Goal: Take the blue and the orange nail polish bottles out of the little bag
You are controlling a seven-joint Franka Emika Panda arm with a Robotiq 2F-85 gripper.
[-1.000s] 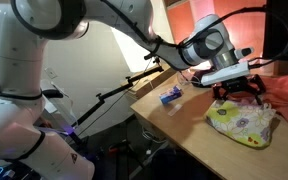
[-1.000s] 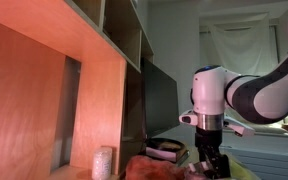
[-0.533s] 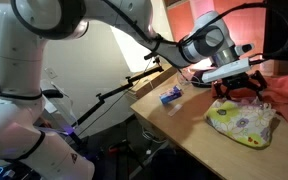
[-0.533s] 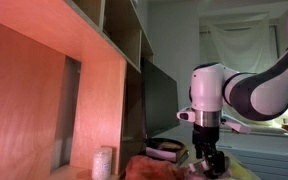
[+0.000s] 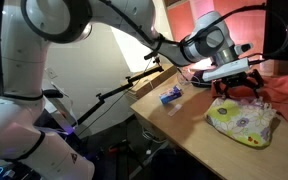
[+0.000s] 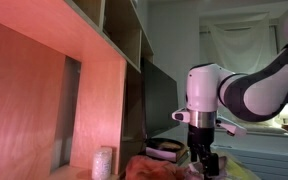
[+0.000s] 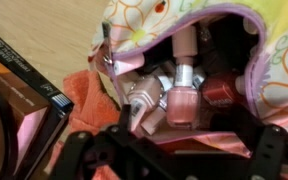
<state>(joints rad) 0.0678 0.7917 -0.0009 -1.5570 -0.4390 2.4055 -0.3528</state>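
Note:
The little bag (image 7: 149, 25), flowered with purple trim, lies open on the table; in an exterior view the bag (image 5: 242, 122) sits just in front of the arm. Several nail polish bottles crowd its mouth: a pink one (image 7: 181, 102), a beige one (image 7: 144, 95) and a dark red one (image 7: 220, 90). No blue bottle shows among them. My gripper (image 7: 179, 160) hovers right over the mouth, open, its dark fingers (image 7: 84, 155) spread wide to either side with nothing between them. In both exterior views the gripper (image 5: 234, 88) (image 6: 206, 160) points down at the bag.
A flat dark case (image 7: 19, 95) lies beside the bag, next to an orange-red cloth (image 7: 84, 92) (image 5: 284, 95). A small blue object (image 5: 171, 95) rests near the table's edge; I cannot tell what it is. Wooden shelving (image 6: 94, 70) stands close by.
The arm has shifted slightly sideways above the bag. The jaws stay open and nothing has been taken hold of.

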